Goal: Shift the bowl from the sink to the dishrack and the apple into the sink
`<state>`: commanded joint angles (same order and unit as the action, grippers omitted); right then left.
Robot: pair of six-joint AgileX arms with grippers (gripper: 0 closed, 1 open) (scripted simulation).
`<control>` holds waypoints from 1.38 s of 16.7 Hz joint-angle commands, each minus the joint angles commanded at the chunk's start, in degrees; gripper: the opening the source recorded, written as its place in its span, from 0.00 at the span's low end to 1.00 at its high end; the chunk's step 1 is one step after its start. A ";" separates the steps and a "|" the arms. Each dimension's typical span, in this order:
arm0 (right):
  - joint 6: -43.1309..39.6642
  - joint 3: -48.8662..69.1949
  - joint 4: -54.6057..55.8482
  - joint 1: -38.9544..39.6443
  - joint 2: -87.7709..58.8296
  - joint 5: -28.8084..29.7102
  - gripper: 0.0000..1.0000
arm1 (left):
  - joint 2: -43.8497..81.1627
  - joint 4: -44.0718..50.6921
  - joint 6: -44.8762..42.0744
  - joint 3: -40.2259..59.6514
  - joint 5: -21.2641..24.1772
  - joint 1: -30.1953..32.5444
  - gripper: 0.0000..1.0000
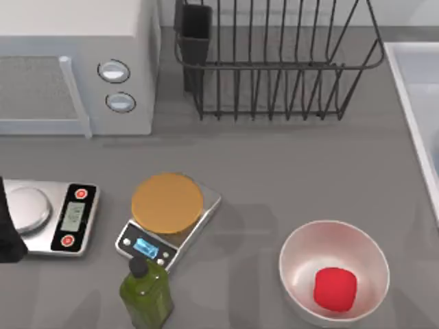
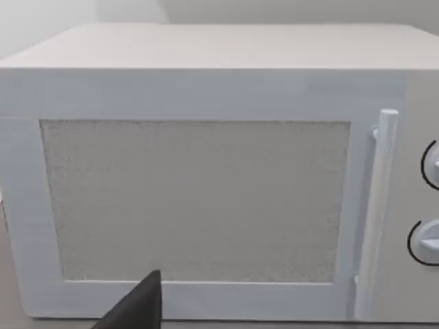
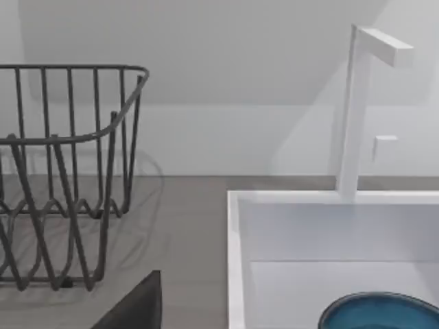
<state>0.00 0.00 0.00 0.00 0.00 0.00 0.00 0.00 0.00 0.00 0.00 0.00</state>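
Note:
The teal-blue bowl (image 3: 381, 312) lies in the white sink (image 3: 236, 260), close in front of my right gripper (image 3: 134, 308), whose dark tip shows at the edge of the right wrist view. The sink's rim (image 1: 409, 75) runs along the table's right edge. The red apple (image 1: 335, 288) rests inside a pale glossy bowl (image 1: 296, 241) at the front right. At the back centre stands the black wire dishrack (image 1: 274, 65), also seen as the dishrack (image 3: 68, 137) left of the sink. My left arm (image 1: 7, 233) sits at the table's left edge, and the left gripper (image 2: 134, 312) faces the microwave.
A white microwave (image 1: 75, 62) fills the back left. Two kitchen scales stand in front: a silver one (image 1: 51, 216) at the left and one with an orange-brown disc (image 1: 168, 202) near the middle. A green bottle (image 1: 145, 291) stands by the front edge. A white faucet (image 3: 353, 110) rises behind the sink.

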 joint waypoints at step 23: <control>-14.36 76.63 -35.93 -11.44 -89.18 0.64 1.00 | 0.00 0.00 0.00 0.00 0.00 0.00 1.00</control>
<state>-14.36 76.63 -35.93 -11.44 -89.18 0.64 0.00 0.00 0.00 0.00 0.00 0.00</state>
